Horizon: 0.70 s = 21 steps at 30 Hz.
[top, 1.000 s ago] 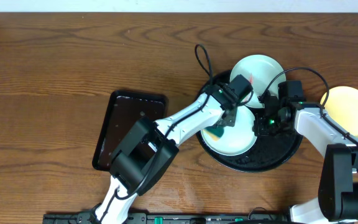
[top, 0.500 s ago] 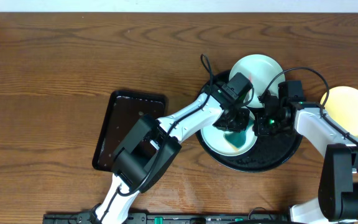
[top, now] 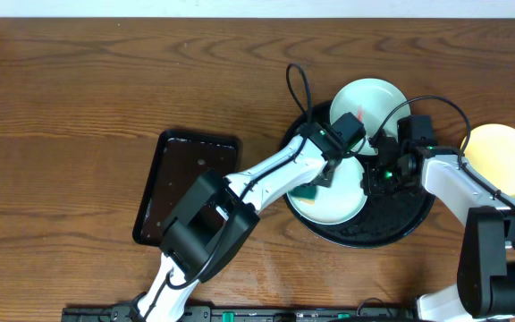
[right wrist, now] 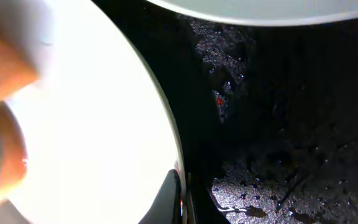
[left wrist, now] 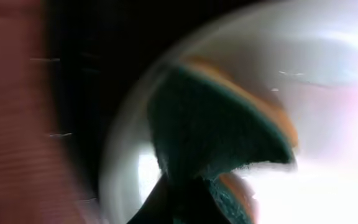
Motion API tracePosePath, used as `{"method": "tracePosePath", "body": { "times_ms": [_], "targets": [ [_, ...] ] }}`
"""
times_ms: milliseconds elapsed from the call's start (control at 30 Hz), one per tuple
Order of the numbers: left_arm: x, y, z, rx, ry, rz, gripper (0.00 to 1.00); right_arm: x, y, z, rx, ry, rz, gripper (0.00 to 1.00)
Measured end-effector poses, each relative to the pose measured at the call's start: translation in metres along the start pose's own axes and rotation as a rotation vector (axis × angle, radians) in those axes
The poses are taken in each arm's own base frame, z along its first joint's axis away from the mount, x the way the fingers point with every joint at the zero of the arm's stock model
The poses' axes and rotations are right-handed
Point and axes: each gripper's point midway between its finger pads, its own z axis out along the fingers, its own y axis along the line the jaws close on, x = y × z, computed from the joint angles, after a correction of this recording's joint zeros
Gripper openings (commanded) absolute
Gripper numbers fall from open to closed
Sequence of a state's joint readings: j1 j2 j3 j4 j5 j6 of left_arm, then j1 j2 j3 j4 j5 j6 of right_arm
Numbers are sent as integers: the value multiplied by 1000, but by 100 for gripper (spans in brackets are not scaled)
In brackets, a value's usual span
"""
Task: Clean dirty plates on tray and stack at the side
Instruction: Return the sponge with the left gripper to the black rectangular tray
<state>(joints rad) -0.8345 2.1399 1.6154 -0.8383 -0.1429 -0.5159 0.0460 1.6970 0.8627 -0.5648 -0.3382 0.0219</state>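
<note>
On black tray [top: 411, 217] you've 2 white plates [top: 342, 204], far one [top: 378, 97] red-smeared; 1 yellow plate [top: 508, 159] on bench [top: 105, 89]. L jaws pinch sponge [left wrist: 216, 130], R jaws pressed together.

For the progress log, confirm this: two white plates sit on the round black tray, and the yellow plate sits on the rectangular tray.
Not quite. The overhead view shows the yellow plate on the table beside the round black tray, not on the rectangular tray. The two white plates do sit on the round tray.
</note>
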Motion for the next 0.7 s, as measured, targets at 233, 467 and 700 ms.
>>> {"method": "tracePosePath", "body": {
  "times_ms": [233,467,700],
  "targets": [
    [-16,25,-16,-154,-56,12,8,1,2,1,-6,6,6,1],
    [-25,28,-41,-86,-44,-26,7,-1,1,1,-4,-3,8,1],
    [-2,68,-112,-26,21,-68,7,-2,1,1,-4,-6,6,5]
  ]
}}
